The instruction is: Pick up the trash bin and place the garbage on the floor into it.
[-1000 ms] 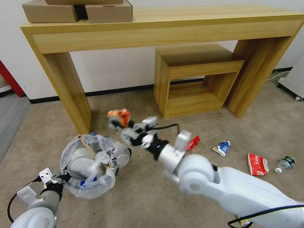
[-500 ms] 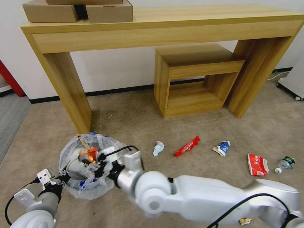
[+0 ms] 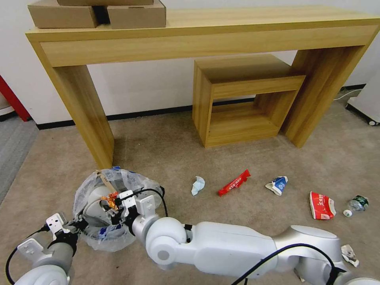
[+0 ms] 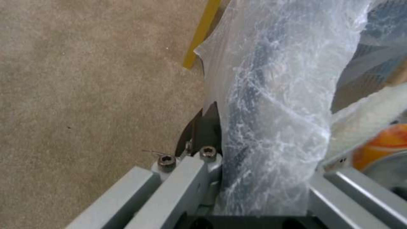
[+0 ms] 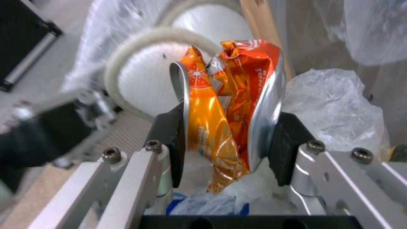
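Nearest the robot, the left gripper [image 3: 77, 226] is clamped on the rim of the trash bin [image 3: 103, 234], at its near-left edge. The left wrist view shows what the head view cannot: the crinkled translucent liner [image 4: 271, 127] runs straight down between the two metal fingers, which are closed onto it, with beige floor [image 4: 85, 95] to one side.

Just beyond, the right arm reaches across the body so that the right gripper [image 3: 113, 202] hangs inside the bin's mouth. From the head it reads as a small orange scrap among plastic; the right wrist view makes it plain — a crushed orange can [image 5: 231, 108] is squeezed between the two black pads [image 5: 171, 143], its silver rim pressed against one of them. Below and behind the can, inside the bin, lie a white slipper [image 5: 169, 79], loose plastic and a wooden stick [image 5: 260, 22] leaning at the wall.

Farther out on the floor, the head view shows litter lying loose — a white tissue [image 3: 198, 185], a long red wrapper [image 3: 234, 183], a crumpled blue-white carton [image 3: 278, 184], a red-and-white packet [image 3: 322, 206] and a green-label bottle [image 3: 358, 202] with its cap beside it, all well apart from the bin. A small crumpled wrapper [image 3: 350, 255] lies by the right arm's elbow.

Behind everything stands the wooden table [image 3: 198, 35] with a wooden shelf cube [image 3: 241, 99] under it and cardboard boxes [image 3: 99, 14] on top.
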Available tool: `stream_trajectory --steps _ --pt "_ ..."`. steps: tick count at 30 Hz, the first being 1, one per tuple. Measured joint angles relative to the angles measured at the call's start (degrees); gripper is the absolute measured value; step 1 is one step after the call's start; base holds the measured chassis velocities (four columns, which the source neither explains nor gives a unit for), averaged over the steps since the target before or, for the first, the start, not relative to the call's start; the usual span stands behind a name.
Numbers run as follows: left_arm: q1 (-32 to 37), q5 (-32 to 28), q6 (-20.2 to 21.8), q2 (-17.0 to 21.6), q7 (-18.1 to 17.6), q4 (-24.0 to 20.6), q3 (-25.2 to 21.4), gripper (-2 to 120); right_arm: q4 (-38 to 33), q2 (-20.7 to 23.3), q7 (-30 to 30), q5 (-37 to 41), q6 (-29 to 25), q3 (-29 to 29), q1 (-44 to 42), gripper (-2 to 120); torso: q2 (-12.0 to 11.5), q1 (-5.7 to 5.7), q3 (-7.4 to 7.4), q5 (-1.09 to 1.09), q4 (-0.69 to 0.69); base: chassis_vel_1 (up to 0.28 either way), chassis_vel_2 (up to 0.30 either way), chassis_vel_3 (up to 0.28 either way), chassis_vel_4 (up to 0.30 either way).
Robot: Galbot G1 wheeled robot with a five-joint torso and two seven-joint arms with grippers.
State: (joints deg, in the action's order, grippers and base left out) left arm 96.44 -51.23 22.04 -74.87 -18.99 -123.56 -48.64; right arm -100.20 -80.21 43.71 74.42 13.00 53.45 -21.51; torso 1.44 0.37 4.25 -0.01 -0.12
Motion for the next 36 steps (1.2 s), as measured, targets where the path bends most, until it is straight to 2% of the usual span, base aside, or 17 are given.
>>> stream_trajectory --steps 9,12,15,16,19,20,23,28,31,32,36 --pt "0.3 0.6 -0.3 -0.5 0.3 0.1 0.1 0 0.5 -0.9 2.8 0.4 1.7 0.0 -0.1 37 0.0 0.0 0.0 0.01 0.0 0.0 0.0 0.0 0.0" --pt "0.3 0.7 -0.3 -0.6 0.4 0.1 0.3 0 0.0 -0.8 3.0 0.5 2.0 -0.3 -0.4 43 0.0 0.0 0.0 0.01 0.0 0.0 0.0 0.0 0.0" --pt "0.2 0.7 -0.3 -0.5 0.4 0.2 0.3 0 -1.3 0.2 2.7 -0.1 2.0 -0.7 -0.9 59 0.0 0.0 0.0 0.01 0.0 0.0 0.0 0.0 0.0" --pt "0.2 0.7 -0.3 -0.5 0.4 0.2 0.3 0 -1.3 0.2 2.7 -0.1 2.0 -0.7 -0.9 59 0.0 0.0 0.0 0.01 0.0 0.0 0.0 0.0 0.0" --pt "0.2 0.7 -0.3 -0.3 0.4 0.5 0.2 0 -3.4 1.7 2.0 -0.4 2.2 -1.5 -0.9 74 0.0 0.0 0.0 0.02 0.0 0.0 0.0 0.0 0.0" --pt "0.2 0.7 -0.3 -0.3 0.4 0.5 0.2 0 -3.4 1.7 2.0 -0.4 2.2 -1.5 -0.9 74 0.0 0.0 0.0 0.02 0.0 0.0 0.0 0.0 0.0" --pt "-0.1 0.7 -0.3 -0.3 0.3 0.6 0.2 0 -5.0 3.0 1.7 -0.9 2.2 -2.0 -0.9 88 0.0 0.0 0.0 0.02 0.0 0.0 0.0 0.0 0.0" --pt "-0.1 0.7 -0.3 -0.6 0.3 0.6 0.4 0 -6.2 3.8 0.4 -2.2 1.5 -3.3 -1.6 98 0.0 0.0 0.0 0.01 0.0 0.0 0.0 0.0 0.0" --pt "0.1 0.9 -0.2 -0.8 0.3 0.6 0.4 0 -6.5 4.4 -4.4 -7.2 -2.3 -6.6 -3.1 100 0.0 0.0 0.0 0.02 0.0 0.0 0.0 0.0 0.0" --pt "0.1 0.9 -0.2 -0.8 0.3 0.6 0.4 0 -6.5 4.4 -4.4 -7.2 -2.3 -6.6 -3.1 100 0.0 0.0 0.0 0.02 0.0 0.0 0.0 0.0 0.0" --pt "0.4 0.9 -0.2 -0.6 0.3 0.4 0.3 0 -6.9 5.8 -13.9 -13.8 -9.3 -12.9 -5.5 100 0.0 0.0 0.0 0.02 0.0 0.0 0.0 0.0 0.0"
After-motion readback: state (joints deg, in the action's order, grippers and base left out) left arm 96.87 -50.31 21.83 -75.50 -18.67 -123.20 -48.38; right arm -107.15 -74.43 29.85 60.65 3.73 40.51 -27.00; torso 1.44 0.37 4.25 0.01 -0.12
